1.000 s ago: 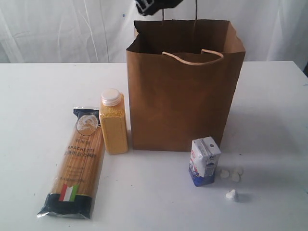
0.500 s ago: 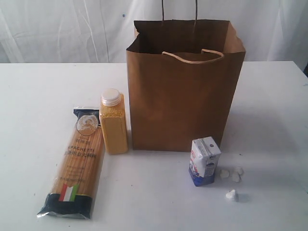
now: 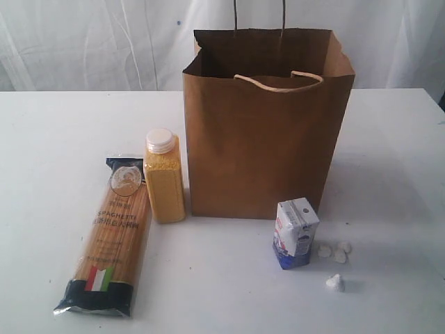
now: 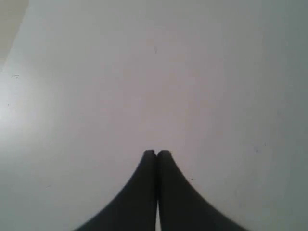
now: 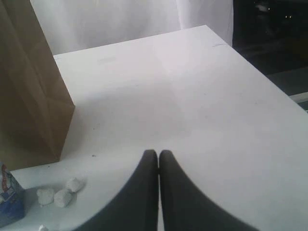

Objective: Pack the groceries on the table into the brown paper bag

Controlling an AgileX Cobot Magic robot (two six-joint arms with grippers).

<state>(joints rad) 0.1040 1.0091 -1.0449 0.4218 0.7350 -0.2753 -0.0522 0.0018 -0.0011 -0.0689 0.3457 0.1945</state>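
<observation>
The brown paper bag (image 3: 268, 129) stands upright and open at the middle of the white table (image 3: 62, 132); one side of the brown paper bag (image 5: 29, 91) fills an edge of the right wrist view. A spaghetti packet (image 3: 108, 240) lies flat at front left. Beside it stands a yellow-grain bottle (image 3: 164, 176) with a white cap. A small white-blue carton (image 3: 295, 233) stands in front of the bag, and the carton (image 5: 8, 202) also shows in the right wrist view. My left gripper (image 4: 156, 153) is shut and empty over bare tabletop. My right gripper (image 5: 158, 153) is shut and empty. Neither gripper shows in the exterior view.
Small white lumps (image 3: 335, 252) lie on the table right of the carton, with one more (image 3: 334, 282) nearer the front; the lumps (image 5: 55, 194) also show in the right wrist view. The table's far corner and edge (image 5: 219, 41) meet a dark area. White curtains hang behind.
A dark gripper that hung above the bag's back left rim one second ago has gone out of the exterior view. The groceries and bag have not moved.
</observation>
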